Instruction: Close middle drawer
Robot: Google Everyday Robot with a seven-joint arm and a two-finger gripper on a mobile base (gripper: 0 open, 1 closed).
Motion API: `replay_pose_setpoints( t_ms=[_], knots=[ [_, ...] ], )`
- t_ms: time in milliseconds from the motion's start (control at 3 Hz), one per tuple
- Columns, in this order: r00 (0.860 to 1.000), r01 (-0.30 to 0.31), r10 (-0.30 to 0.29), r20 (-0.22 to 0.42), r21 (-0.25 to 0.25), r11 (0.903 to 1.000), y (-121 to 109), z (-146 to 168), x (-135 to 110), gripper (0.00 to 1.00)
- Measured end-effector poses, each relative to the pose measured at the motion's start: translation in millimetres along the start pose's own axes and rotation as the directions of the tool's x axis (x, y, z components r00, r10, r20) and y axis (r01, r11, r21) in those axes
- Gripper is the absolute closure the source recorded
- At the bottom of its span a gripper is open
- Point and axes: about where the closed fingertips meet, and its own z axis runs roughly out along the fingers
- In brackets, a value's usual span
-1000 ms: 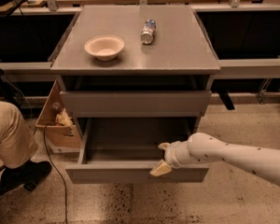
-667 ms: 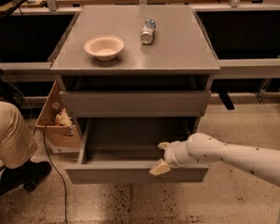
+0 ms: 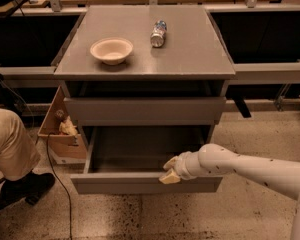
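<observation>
The middle drawer (image 3: 115,183) is pulled far out of the grey cabinet, and its empty grey inside (image 3: 140,151) shows. Its plain flat front faces me at the bottom. My gripper (image 3: 171,171) is at the top edge of the drawer front, right of centre, touching or just over the rim. My white arm (image 3: 250,166) comes in from the right. The top drawer (image 3: 145,110) above it stands slightly out. The lowest drawer is hidden below the open one.
A beige bowl (image 3: 111,50) and a can lying on its side (image 3: 159,33) are on the cabinet top (image 3: 190,49). A person's leg and black shoe (image 3: 12,154) are at the left. An open cardboard box (image 3: 60,129) stands left of the cabinet. A cable (image 3: 57,184) runs on the floor.
</observation>
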Motion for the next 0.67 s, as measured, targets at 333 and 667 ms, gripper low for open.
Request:
replay_pose_setpoints(
  t_ms=[333, 667],
  knots=[
    [1.000, 0.006, -0.006, 0.003, 0.014, 0.9999, -4.7, -3.5, -2.9, 0.99],
    [1.000, 0.009, -0.009, 0.004, 0.018, 0.9998, -6.5, -4.9, -4.2, 1.00]
  ],
)
